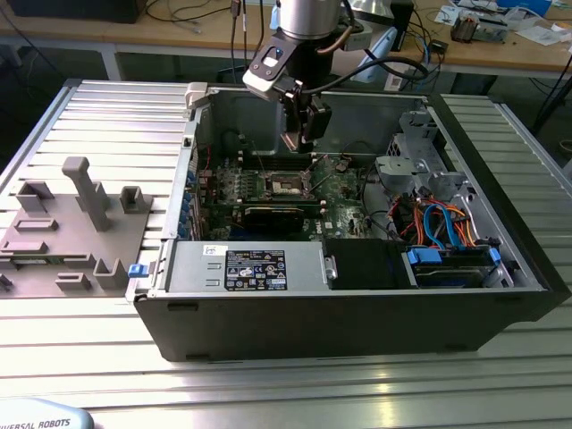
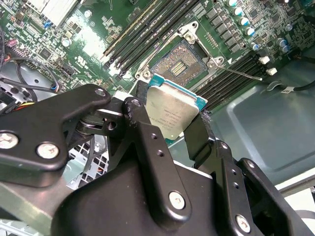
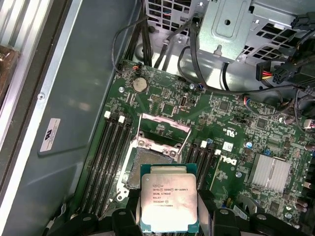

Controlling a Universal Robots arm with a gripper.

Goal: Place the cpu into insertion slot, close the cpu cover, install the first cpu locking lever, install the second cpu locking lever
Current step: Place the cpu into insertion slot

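Cpu point(image 3: 170, 196) gripped by its edges in the hand point(image 3: 169, 216).

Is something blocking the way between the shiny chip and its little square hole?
Nothing visible is. The gripper holds the cpu in the air, and the insertion slot lies open and bare. The cpu cover is swung up at the slot's edge, off the opening.

Black screw-studded claw point(image 2: 170, 115), apparently silver-grey wrist point(image 1: 308, 13)
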